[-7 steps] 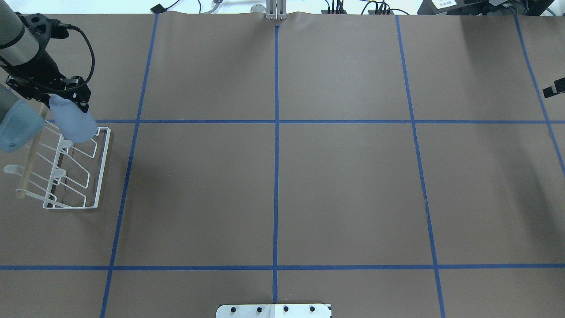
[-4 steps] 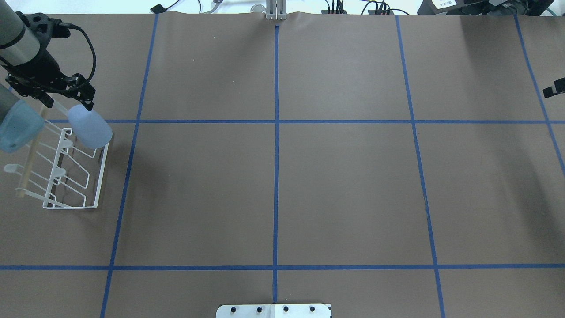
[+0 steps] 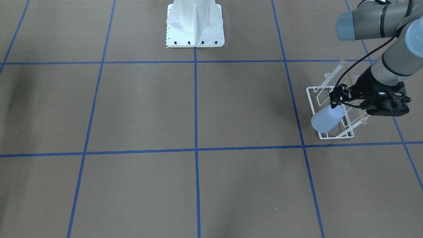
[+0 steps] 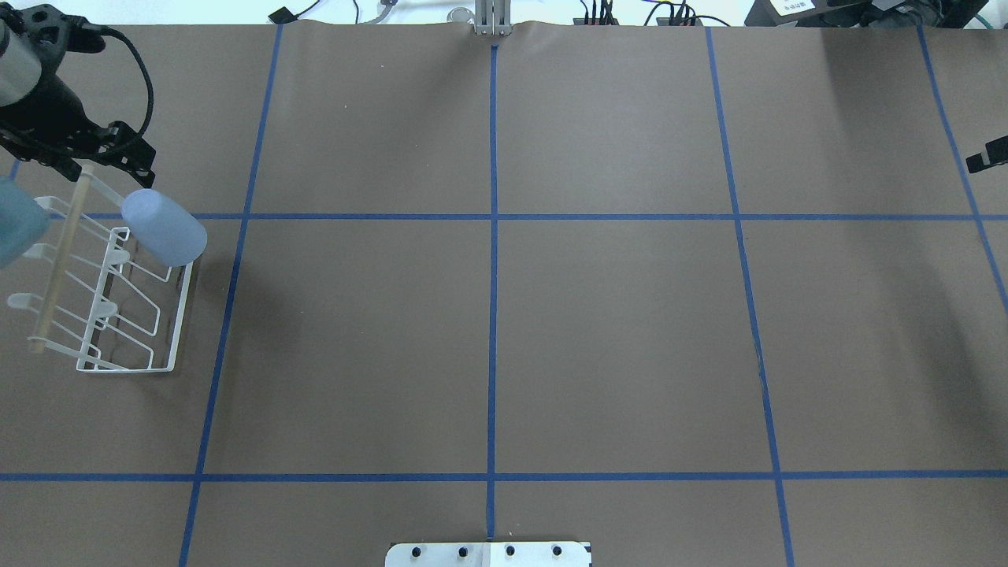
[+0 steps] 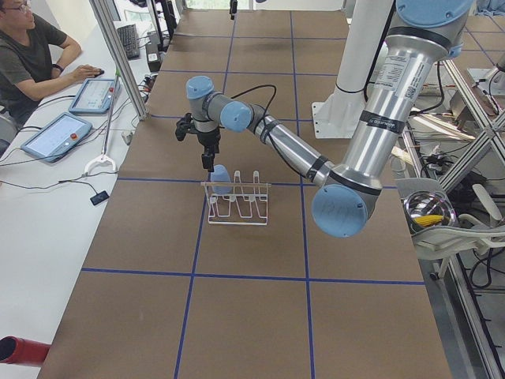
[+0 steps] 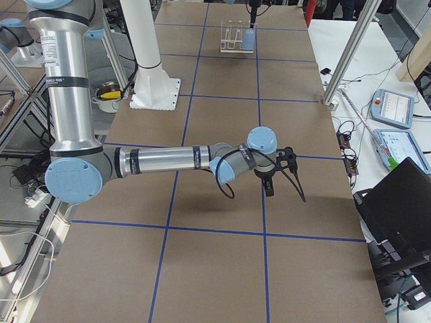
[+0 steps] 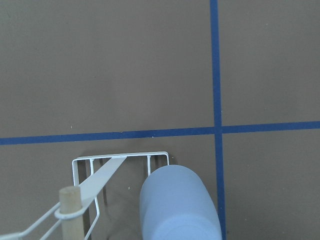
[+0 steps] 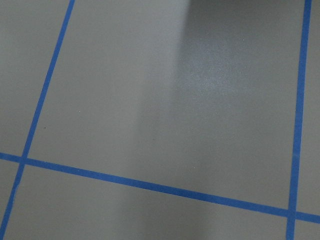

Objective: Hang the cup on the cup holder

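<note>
Through the left wrist camera the cup (image 7: 175, 205) runs off the bottom edge, so its mouth is out of sight. Whatever part of the rack (image 7: 120, 157) it rests on is hidden behind it. The rack itself is cut by the bottom and left edges. Overhead, the left arm (image 4: 27, 75) is cropped at the left edge. The right hand (image 6: 269, 187) is a mere dark sliver at that view's right edge, and from the side I can't make out whether its fingers are parted. From the right end, cup and rack are tiny on the far surface (image 6: 222, 121).
</note>
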